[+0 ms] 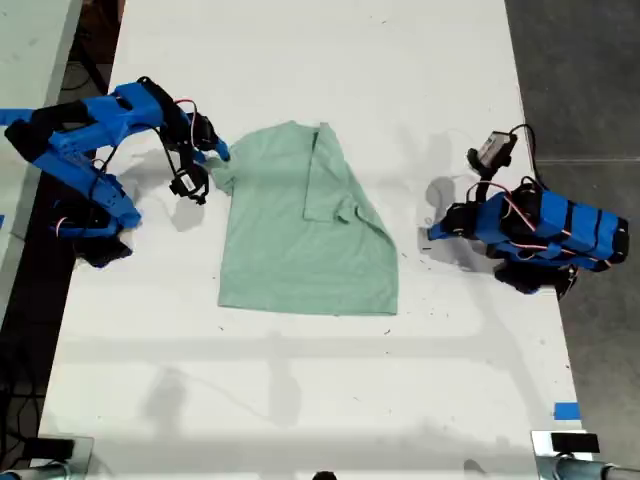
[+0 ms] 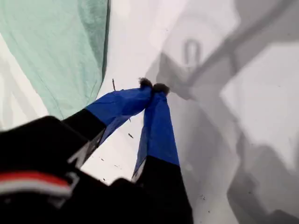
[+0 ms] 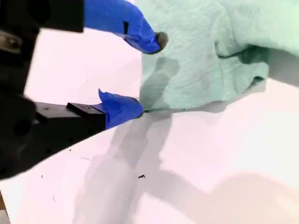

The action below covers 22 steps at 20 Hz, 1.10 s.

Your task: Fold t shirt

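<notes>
The second gripper (image 3: pixel 142 77) sits partly open at the wrinkled mint-green cloth t shirt (image 1: pixel 300 225) sleeve edge just ahead, probably lining up a fold grab.

White tabletop (image 1: pixel 300 380) filling the exterior view, dark grey floor (image 1: pixel 580 80) at 3 o'clock, blue tape (image 1: pixel 566 411) at 4 o'clock

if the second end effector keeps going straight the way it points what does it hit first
Most likely the t shirt. My second end effector is open, its fingertips at the edge of the cloth's sleeve, one above the fabric and one at its hem near the table. Depth is unclear, so contact is only probable.
</notes>
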{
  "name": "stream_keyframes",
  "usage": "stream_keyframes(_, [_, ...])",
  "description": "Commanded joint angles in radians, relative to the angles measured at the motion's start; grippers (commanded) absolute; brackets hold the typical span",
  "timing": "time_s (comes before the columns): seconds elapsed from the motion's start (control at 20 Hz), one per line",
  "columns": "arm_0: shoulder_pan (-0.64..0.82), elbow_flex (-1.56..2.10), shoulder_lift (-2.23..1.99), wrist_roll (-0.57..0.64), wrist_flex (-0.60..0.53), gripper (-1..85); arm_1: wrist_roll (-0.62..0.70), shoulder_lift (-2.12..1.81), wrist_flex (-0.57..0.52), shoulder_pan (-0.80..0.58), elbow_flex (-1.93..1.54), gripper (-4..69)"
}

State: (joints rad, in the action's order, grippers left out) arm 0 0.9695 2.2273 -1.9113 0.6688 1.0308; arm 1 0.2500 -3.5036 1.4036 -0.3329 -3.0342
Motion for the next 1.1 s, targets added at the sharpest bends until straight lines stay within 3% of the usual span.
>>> stream_keyframes(0.0, [0.035,-0.055,0.078,0.020,-0.035,17.0,-0.008,-0.011,0.003,0.000,-0.028,0.5])
stream_keyframes(0.05, [0.038,-0.058,0.110,0.029,-0.058,13.9,-0.008,-0.011,0.003,0.000,-0.028,0.5])
stream_keyframes(0.1, [0.044,-0.061,0.141,0.028,-0.071,4.0,-0.008,-0.011,0.003,0.000,-0.028,0.5])
stream_keyframes(0.2, [0.061,-0.081,0.172,0.018,-0.057,-0.1,-0.006,-0.011,0.003,0.000,-0.028,0.5])
stream_keyframes(0.45, [-0.034,-0.259,0.021,-0.025,0.115,-0.1,-0.008,-0.011,0.003,0.000,-0.028,0.5])
stream_keyframes(0.6, [-0.218,-0.456,0.005,-0.138,0.196,-0.1,-0.008,-0.011,0.003,0.000,-0.028,0.5])
stream_keyframes(0.85, [-0.522,-0.844,0.288,-0.265,0.207,-0.1,-0.008,-0.011,0.003,-0.002,-0.028,0.5])
stream_keyframes(0.95, [-0.551,-1.034,0.454,-0.287,0.285,13.6,-0.008,-0.011,0.003,0.002,-0.028,0.5])
stream_keyframes(1.05, [-0.517,-1.189,0.552,-0.278,0.399,15.7,-0.006,-0.011,0.003,0.002,-0.028,0.5])
